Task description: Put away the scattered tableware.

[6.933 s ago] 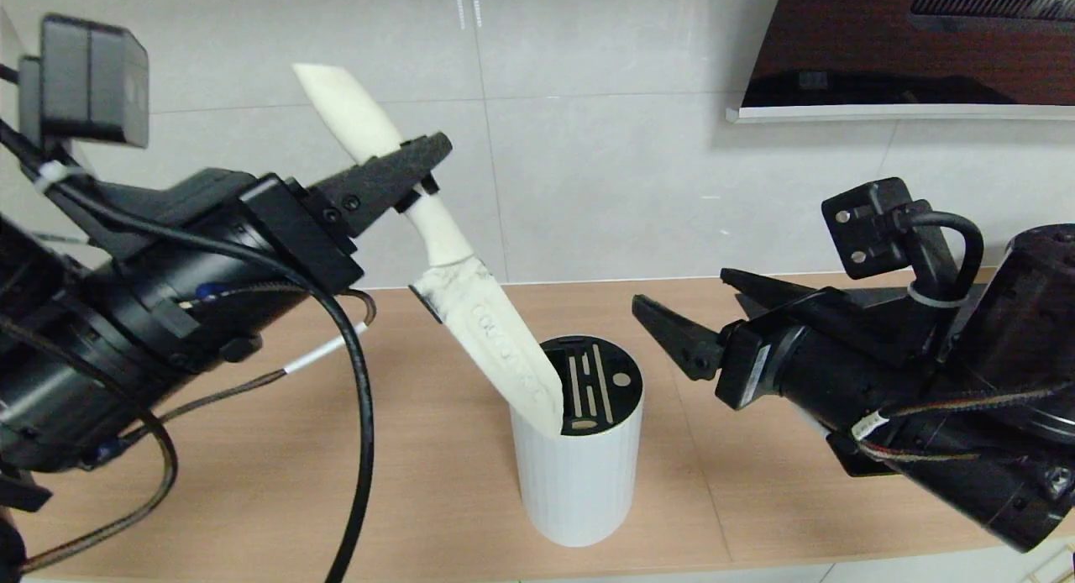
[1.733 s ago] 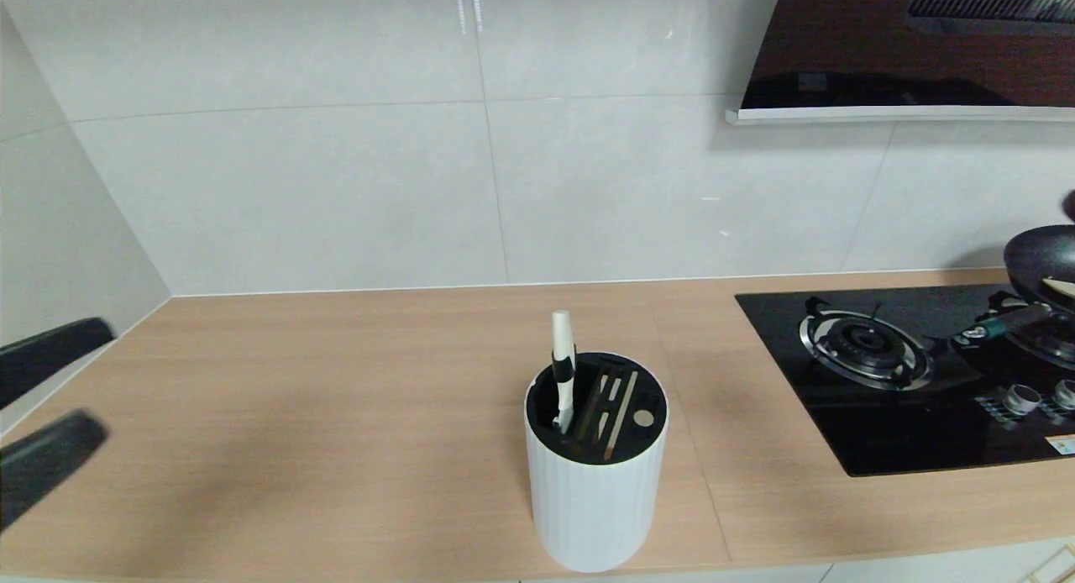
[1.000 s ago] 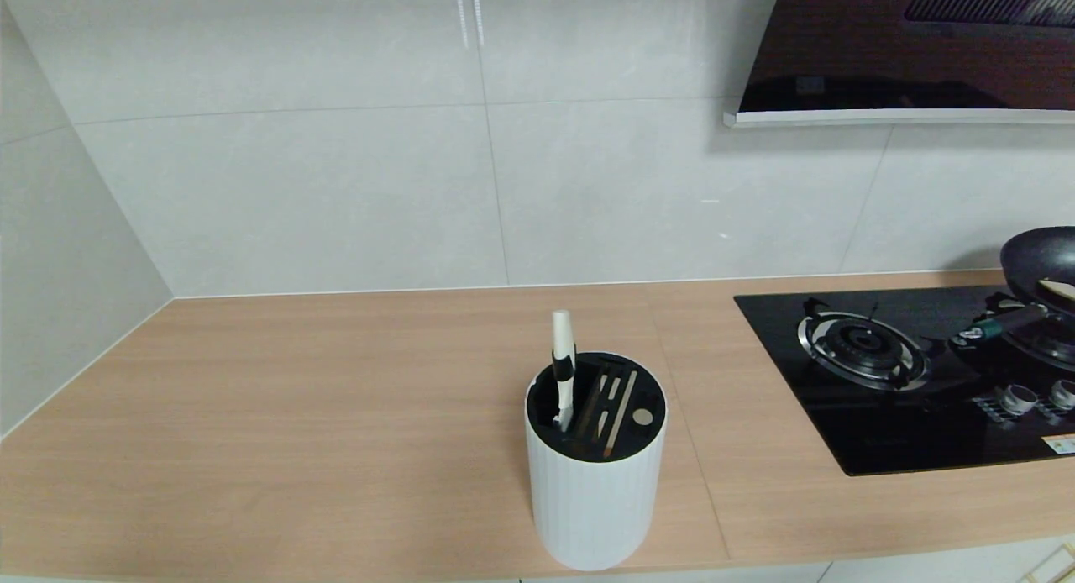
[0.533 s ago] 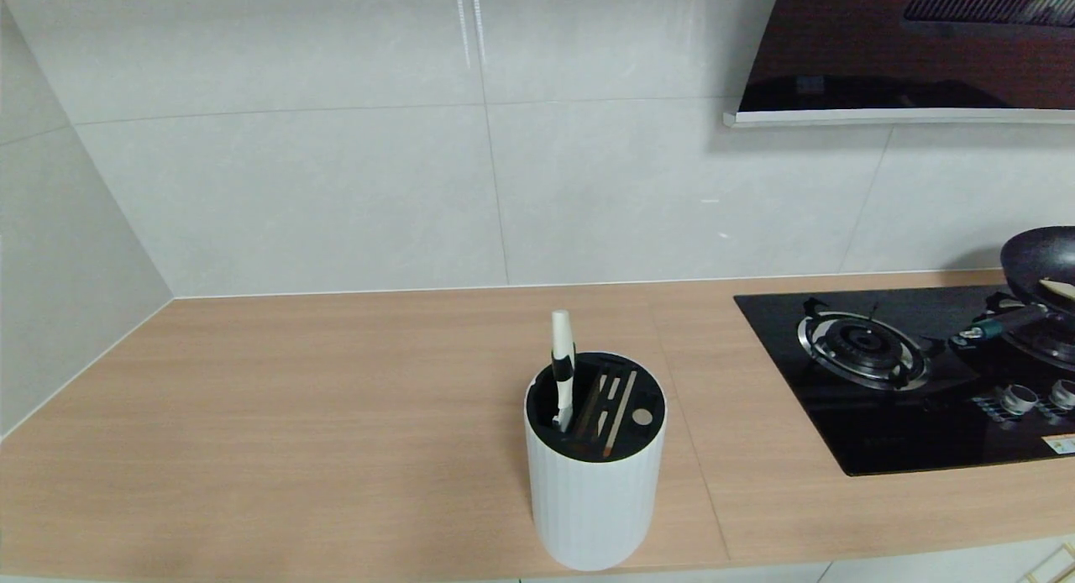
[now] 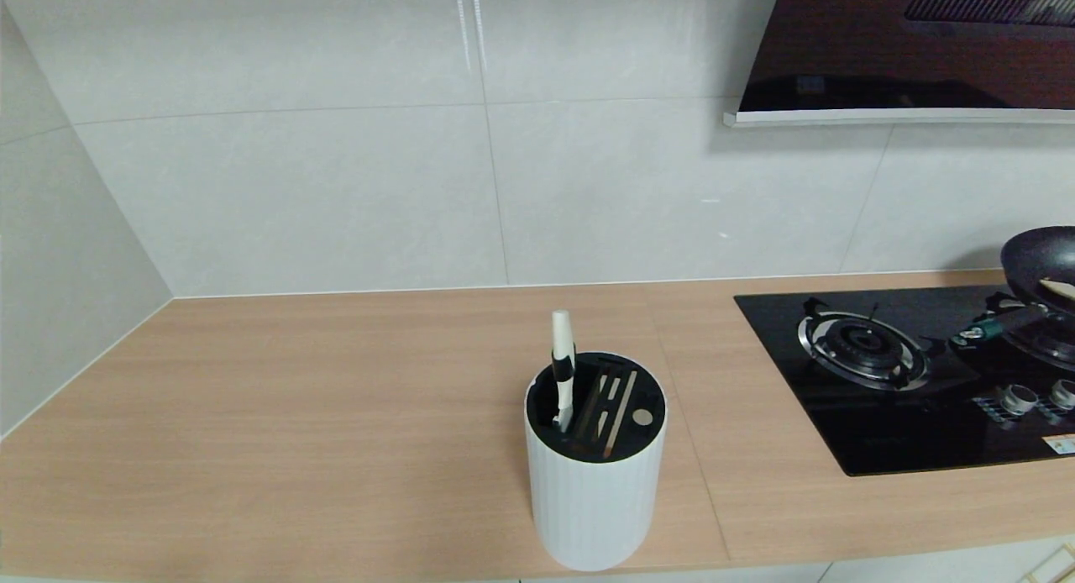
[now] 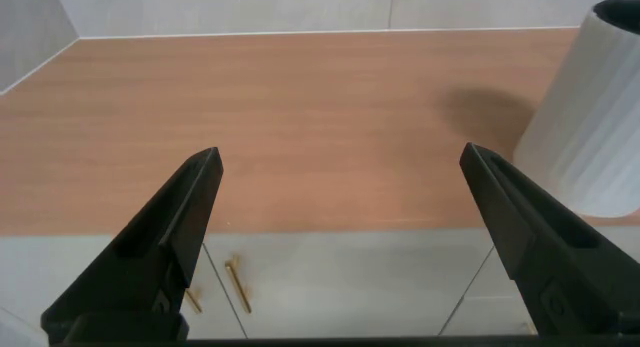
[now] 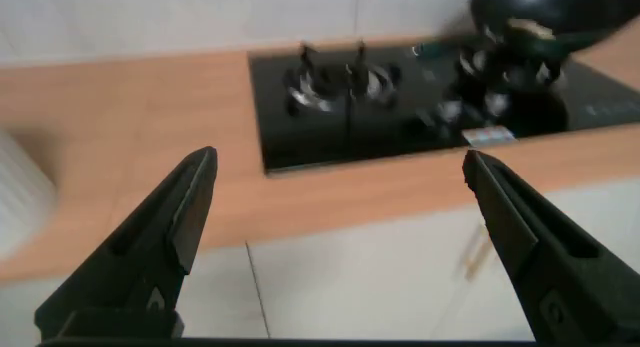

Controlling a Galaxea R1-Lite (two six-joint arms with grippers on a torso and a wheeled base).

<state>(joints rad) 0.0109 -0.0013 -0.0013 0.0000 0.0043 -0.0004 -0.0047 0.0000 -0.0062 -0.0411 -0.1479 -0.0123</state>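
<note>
Knife: a knife shows as a slim white handle with a black band partway down. It stands upright, its blade sunk out of sight.
Knife's place: it sits in the leftmost slot of the holder, near the counter's front edge, left of the hob.
Holder: a white ribbed cylinder with a black top. The top is cut with several narrow slots and one small round hole. The other slots hold nothing visible. Its white ribbed side also shows in the left wrist view.
Counter: the counter is light wood, running from the left corner wall to the hob.
Wall: the wall is large pale grey tiles, meeting a side wall at the far left.
Hob: a black glass gas hob is set into the counter on the right, with a round burner and silver knobs at its front.
Pan: a dark pan rests on the far right burner, its handle partly teal.
Hood: a dark glossy hood hangs above the hob.
Cabinets: pale cabinet doors sit below the counter edge, with thin gold handles.
Left gripper: the left gripper has its jaws spread wide with nothing between them. It sits in front of the counter edge, well apart from the holder.
Right gripper: the right gripper is likewise spread wide and empty. It sits in front of the counter, facing the hob.
</note>
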